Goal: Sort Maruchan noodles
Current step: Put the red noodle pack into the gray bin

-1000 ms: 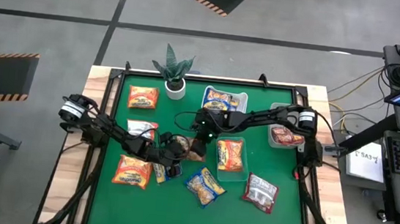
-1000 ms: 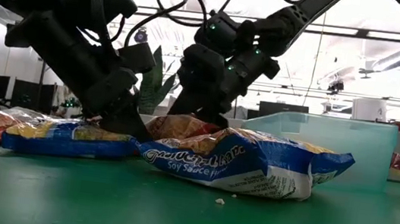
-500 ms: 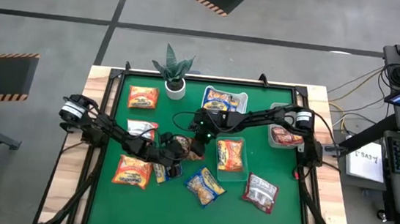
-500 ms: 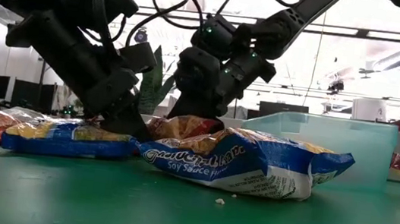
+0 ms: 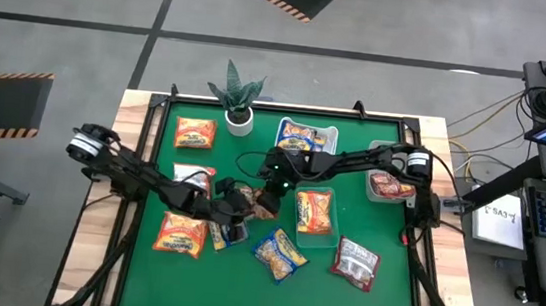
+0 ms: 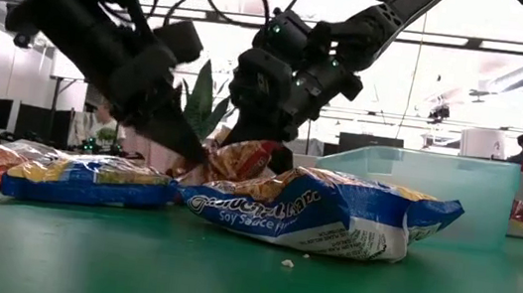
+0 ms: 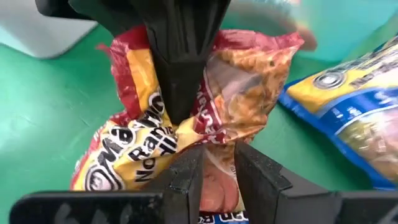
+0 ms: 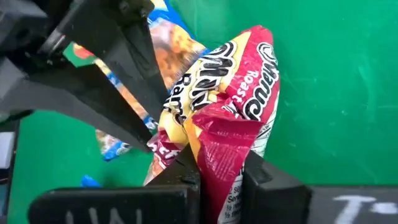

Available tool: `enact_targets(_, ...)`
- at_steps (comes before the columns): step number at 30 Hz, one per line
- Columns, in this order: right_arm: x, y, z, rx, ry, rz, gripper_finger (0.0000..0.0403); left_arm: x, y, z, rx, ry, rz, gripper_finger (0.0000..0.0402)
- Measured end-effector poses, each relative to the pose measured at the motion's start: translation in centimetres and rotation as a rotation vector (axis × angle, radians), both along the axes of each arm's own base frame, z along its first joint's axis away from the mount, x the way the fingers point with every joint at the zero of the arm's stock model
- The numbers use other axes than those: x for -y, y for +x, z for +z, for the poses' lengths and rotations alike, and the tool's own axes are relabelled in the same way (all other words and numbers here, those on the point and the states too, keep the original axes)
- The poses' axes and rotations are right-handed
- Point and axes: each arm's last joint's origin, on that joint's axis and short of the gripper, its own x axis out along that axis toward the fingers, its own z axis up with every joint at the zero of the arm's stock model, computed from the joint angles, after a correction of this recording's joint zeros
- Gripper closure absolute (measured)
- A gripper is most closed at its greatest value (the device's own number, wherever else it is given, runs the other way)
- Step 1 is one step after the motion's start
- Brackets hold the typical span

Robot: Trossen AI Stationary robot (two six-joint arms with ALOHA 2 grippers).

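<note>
Both tools meet at the middle of the green surface [image 5: 340, 290], clamped on opposite ends of one red-and-yellow Maruchan ramen packet [image 5: 264, 201]. The left tool [image 5: 245, 199] reaches in from the left edge and pinches the packet's crimped end between its two dark fingers [image 7: 186, 180], as the left wrist view shows. The right tool [image 5: 276, 185] comes across from the right edge and grips the other end; in the right wrist view the packet [image 8: 217, 118] bulges up from between that tool's fingers [image 8: 189, 171], its wrapper creased and folded. In the low view the packet [image 6: 240, 159] is lifted slightly, tilted, just behind a yellow-and-blue soy sauce packet [image 6: 318, 212] lying flat in front.

Other packets lie spread over the surface. An orange packet [image 5: 195, 132] sits near the far left corner beside a small potted plant [image 5: 239, 98] in a white pot. Another orange packet [image 5: 181, 235] lies near the left edge, under the left arm. A yellow-and-blue packet [image 5: 279, 254] rests near the front centre, and a dark red-and-silver packet [image 5: 356, 262] lies to its right. A clear tray [image 5: 328, 237] just right of the tools holds an orange packet [image 5: 313, 212]. A tub [image 5: 333, 134] at the far edge holds a yellow-and-blue packet [image 5: 302, 133], and a grey bin [image 5: 386, 149] at the right edge holds a dark red packet [image 5: 390, 188].
</note>
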Motion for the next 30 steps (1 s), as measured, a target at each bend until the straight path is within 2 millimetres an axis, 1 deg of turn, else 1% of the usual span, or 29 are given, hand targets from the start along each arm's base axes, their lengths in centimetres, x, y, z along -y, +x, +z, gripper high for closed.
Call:
enact_targets(3,0.0,-0.3,1.2,0.025,-0.017,0.013,0.0373,0.1,-0.6,1.4,0.014,0.010,-0.020,0.0326)
enact_targets(7,-0.2,-1.2,3.7,0.057,-0.046,0.034,0.0374,0.3,-1.5,3.9,0.075,0.038,-0.069,0.0326)
enact_targets(13,-0.5,-3.1,7.8,0.106,-0.096,0.064,0.0375,0.1,-3.0,8.7,0.249,0.139,-0.161,0.0326)
enact_targets(16,-0.6,-4.2,9.9,0.147,-0.116,0.063,0.0376,-0.2,-3.8,10.6,0.318,0.211,-0.197,0.0326)
enact_targets(19,-0.8,-5.6,12.1,0.180,-0.137,0.065,0.0376,-0.5,-4.4,12.1,0.382,0.284,-0.218,0.0326)
enact_targets(21,-0.9,-6.8,13.5,0.193,-0.152,0.065,0.0376,-0.7,-4.5,12.8,0.424,0.331,-0.222,0.0326)
enact_targets(24,-0.9,-8.9,15.5,0.175,-0.227,0.007,0.0376,-1.2,-4.2,13.4,0.470,0.402,-0.214,0.0326)
enact_targets(27,-0.5,-11.5,17.2,0.127,-0.308,-0.083,0.0376,-1.9,-3.9,13.3,0.438,0.483,-0.217,0.0326)
enact_targets(30,0.0,-14.4,18.7,0.056,-0.376,-0.201,0.0376,-2.9,-3.8,13.3,0.415,0.528,-0.190,0.0326)
